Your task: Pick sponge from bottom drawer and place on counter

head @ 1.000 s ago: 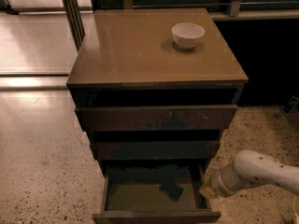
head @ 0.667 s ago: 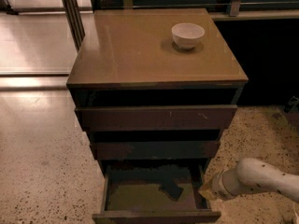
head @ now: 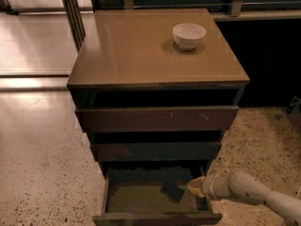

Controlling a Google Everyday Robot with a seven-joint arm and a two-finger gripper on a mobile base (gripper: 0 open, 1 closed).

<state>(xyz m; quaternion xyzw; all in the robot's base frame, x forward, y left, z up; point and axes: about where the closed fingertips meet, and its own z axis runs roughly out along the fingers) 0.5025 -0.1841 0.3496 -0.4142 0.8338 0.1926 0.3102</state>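
Note:
The bottom drawer [head: 109,197] is pulled open and shows its olive-brown floor. The sponge [head: 172,190] lies on that floor right of the middle as a small dark flat block. My gripper [head: 195,186] is at the drawer's right side, just right of the sponge and close above the floor. Its white arm [head: 256,195] comes in from the lower right. The counter [head: 141,46] is the glossy tan top of the cabinet.
A white bowl [head: 188,35] stands on the counter at the back right. The two wider drawers [head: 157,119] above the open one are nearly shut. Speckled floor [head: 42,173] lies left and right of the cabinet. A dark metal post [head: 70,13] stands at the back left.
My arm has dropped lower and the gripper has moved left, from beside the drawer's right wall to over its floor near the sponge. The sponge and bowl have not moved.

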